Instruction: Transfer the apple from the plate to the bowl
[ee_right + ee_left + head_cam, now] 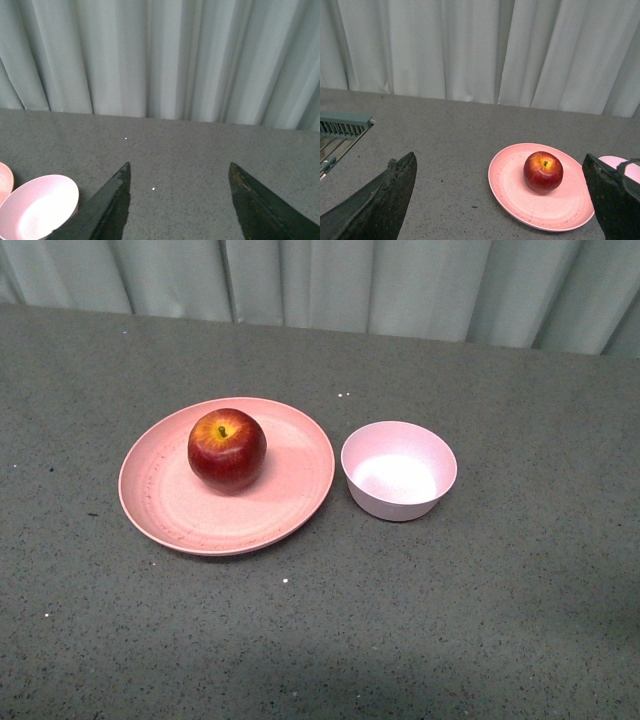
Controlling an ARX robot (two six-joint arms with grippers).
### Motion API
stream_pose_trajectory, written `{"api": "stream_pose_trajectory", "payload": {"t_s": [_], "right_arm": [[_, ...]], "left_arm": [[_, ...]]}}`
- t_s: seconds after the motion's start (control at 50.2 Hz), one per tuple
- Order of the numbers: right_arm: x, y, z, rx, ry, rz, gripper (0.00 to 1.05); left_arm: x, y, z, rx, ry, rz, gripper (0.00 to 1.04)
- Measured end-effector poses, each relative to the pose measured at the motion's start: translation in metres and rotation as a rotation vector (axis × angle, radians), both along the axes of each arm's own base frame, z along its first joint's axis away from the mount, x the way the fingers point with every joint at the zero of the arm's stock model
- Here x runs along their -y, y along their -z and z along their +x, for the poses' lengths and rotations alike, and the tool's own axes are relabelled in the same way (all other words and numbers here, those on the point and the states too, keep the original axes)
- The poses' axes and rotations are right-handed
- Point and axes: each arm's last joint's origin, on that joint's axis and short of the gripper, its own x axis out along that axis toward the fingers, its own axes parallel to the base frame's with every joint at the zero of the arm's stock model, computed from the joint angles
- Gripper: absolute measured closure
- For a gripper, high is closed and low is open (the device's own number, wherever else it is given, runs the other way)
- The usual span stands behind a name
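A glossy dark-red apple [227, 449] with a yellow patch at its stem rests on the wide salmon-pink plate [165, 502], left of centre on the table. Just right of the plate stands the small pale pink bowl [399, 469], with nothing in it. Neither arm shows in the front view. In the left wrist view my left gripper [499, 159] hangs open, well short of the apple [543, 172] and plate [512, 185]; a sliver of the bowl [615, 162] peeks past one finger. My right gripper [179, 167] is open over bare table, with the bowl [37, 206] off to one side.
The grey speckled tabletop [480, 620] runs back to a pale pleated curtain [330, 280]. A grey slatted rack [337, 131] sits at the table's edge in the left wrist view.
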Motion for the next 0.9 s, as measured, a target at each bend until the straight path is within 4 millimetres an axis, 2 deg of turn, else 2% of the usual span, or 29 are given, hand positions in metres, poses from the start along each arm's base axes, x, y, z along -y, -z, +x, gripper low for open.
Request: {"api": "stream_pose_trajectory", "payload": {"t_s": [0.119, 0.239, 0.438, 0.896], "right_arm": [[0.0, -0.009, -0.013, 0.019, 0.0, 0.008, 0.77], [0.0, -0.008, -0.023, 0.015, 0.0, 0.011, 1.03], [0.0, -0.009, -0.037, 0.019, -0.001, 0.013, 1.04], [0.0, -0.014, -0.054, 0.036, -0.001, 0.014, 1.04]], "left_arm": [[0.0, 0.0, 0.0, 0.0, 0.0, 0.0, 0.07], [0.0, 0.0, 0.0, 0.0, 0.0, 0.0, 0.07], [0.0, 0.0, 0.0, 0.0, 0.0, 0.0, 0.07], [0.0, 0.0, 0.0, 0.0, 0.0, 0.0, 0.07]]}}
